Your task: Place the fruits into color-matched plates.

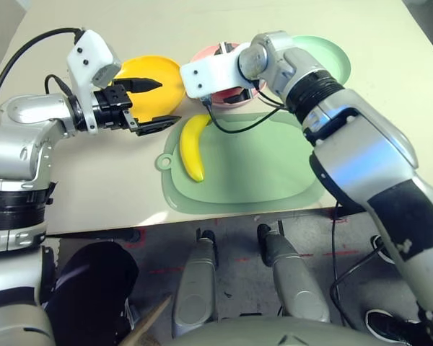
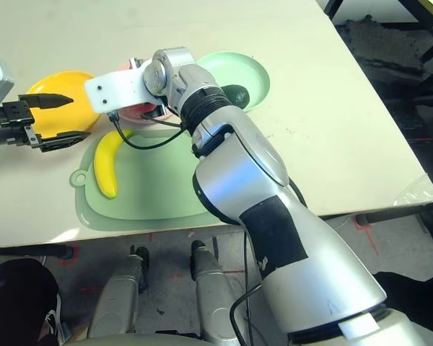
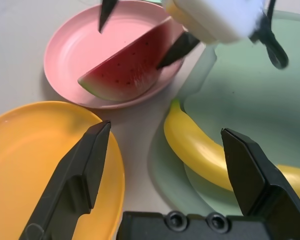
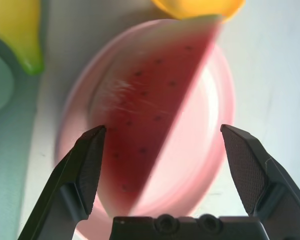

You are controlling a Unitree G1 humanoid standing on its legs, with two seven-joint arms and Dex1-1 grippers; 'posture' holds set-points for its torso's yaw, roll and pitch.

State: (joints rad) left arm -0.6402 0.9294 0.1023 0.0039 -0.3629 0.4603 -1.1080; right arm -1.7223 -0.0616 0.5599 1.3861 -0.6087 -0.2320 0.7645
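Hovering wide over the watermelon lying in the pink plate, the right claw grips nothing; the left claw, wide, faces the banana beside the yellow plate.

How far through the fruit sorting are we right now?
Two of three look done: the watermelon wedge lies in the pink plate with the open right gripper above it, and the avocado sits in the mint green plate. Left: the banana on the cutting mat, near the open left gripper, bound for the yellow-orange plate.
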